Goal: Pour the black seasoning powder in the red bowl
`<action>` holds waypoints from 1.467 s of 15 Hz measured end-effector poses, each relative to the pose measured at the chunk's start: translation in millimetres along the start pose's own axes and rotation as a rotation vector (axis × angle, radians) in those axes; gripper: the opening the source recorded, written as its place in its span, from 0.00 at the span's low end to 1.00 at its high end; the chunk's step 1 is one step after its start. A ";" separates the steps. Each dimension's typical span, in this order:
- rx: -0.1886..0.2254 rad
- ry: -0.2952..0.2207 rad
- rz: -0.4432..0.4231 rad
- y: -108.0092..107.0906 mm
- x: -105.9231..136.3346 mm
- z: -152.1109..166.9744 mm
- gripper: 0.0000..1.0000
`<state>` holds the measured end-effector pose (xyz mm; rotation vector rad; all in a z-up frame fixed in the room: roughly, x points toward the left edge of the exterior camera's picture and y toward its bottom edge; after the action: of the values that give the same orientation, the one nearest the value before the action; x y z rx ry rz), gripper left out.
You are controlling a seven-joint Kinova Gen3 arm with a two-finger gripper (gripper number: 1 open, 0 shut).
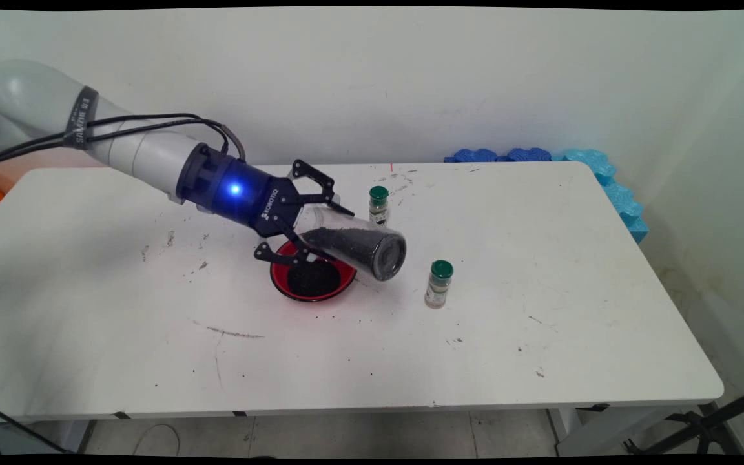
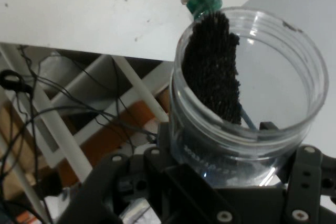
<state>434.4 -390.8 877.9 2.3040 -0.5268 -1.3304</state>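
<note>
Nearest the table's [image 1: 120, 361] front edge there's a green-capped bottle [image 1: 438, 283] standing upright, right of centre. Just behind it the gripper [image 1: 307, 223] is clamped around a clear jar [image 1: 352, 244], tipped nearly sideways over a red bowl [image 1: 312, 279], so dark grains slide to its low side. A second bottle [image 1: 378, 205] stands toward the back edge.

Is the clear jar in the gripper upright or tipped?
Tipped. The clear jar lies nearly sideways in the gripper above the red bowl, its dark grains resting along the lower wall.
</note>
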 end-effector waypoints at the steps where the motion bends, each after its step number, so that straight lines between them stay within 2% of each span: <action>1: -0.010 -0.006 -0.024 0.5 0.1 0.6 0.00; 7: -0.059 -0.045 -0.143 2.6 -1.5 2.3 0.00; 13: -0.087 -0.071 -0.211 2.9 -1.7 1.9 0.00; 22: -0.079 -0.062 -0.125 4.7 3.7 0.8 0.00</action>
<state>434.9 -396.7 877.5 2.2689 -0.3480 -1.4584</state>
